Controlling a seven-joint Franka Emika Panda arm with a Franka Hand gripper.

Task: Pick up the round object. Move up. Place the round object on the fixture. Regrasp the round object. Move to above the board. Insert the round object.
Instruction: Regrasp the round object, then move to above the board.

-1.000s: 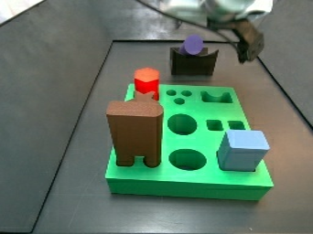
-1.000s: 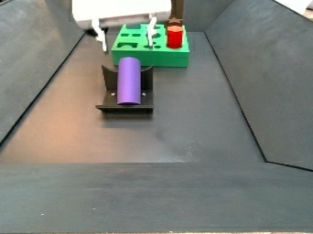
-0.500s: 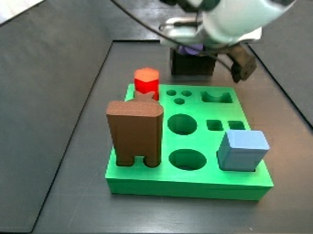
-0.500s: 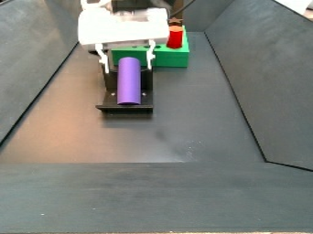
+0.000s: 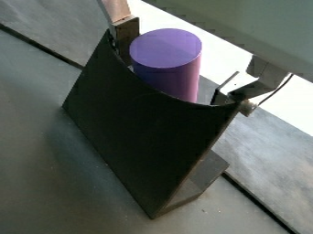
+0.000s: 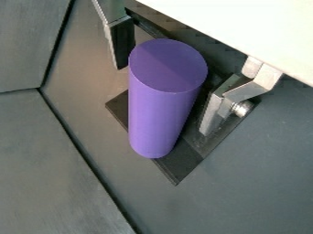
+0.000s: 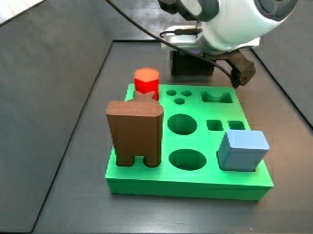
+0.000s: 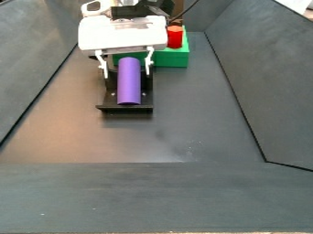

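The purple round object (image 8: 128,80) lies on its side in the notch of the dark fixture (image 8: 124,106), in front of the green board (image 8: 173,58). My gripper (image 8: 126,64) is down over the fixture, open, with one finger on each side of the round object and small gaps between. Both wrist views show the round object (image 5: 166,59) (image 6: 166,91) between the fingers (image 5: 119,27) (image 6: 228,102), resting in the fixture (image 5: 141,128). In a side view my gripper (image 7: 210,62) hides the round object and part of the fixture (image 7: 189,66) behind the board (image 7: 184,187).
On the board stand a red hexagonal peg (image 7: 146,80), a tall brown arch block (image 7: 134,132) and a blue cube (image 7: 242,149). Several round and square holes (image 7: 181,123) are open. Dark sloping walls (image 8: 37,82) bound the floor on both sides.
My gripper has come down from above and beside the fixture and now straddles the round object. The round object and the pieces on the board have not moved.
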